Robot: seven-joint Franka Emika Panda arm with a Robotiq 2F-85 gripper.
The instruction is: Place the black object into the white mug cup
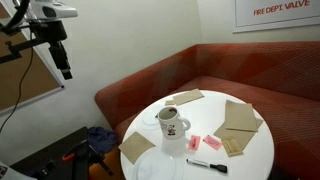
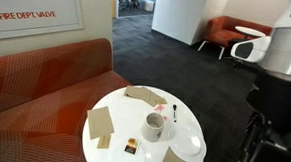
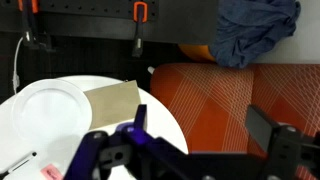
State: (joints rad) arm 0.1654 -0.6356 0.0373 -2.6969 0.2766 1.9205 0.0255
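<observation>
The white mug [image 1: 172, 122] stands upright near the middle of the round white table [image 1: 255, 150]; it also shows in the other exterior view [image 2: 155, 126]. The slim black object [image 1: 207, 165] lies flat on the table near the front edge, apart from the mug. It shows in an exterior view [image 2: 175, 112] and faintly at the wrist view's lower left [image 3: 18, 163]. My gripper [image 1: 62, 62] hangs high up, well away from the table. In the wrist view the gripper [image 3: 200, 125] is open and empty, over the table's edge and the couch.
Brown napkins [image 1: 240, 118] and pink packets [image 1: 193, 143] lie on the table. A white plate [image 1: 155, 168] sits at the table's edge, also in the wrist view [image 3: 45, 105]. A red-orange couch [image 1: 150, 85] curves behind. A blue cloth bundle [image 3: 255, 30] lies beside the couch.
</observation>
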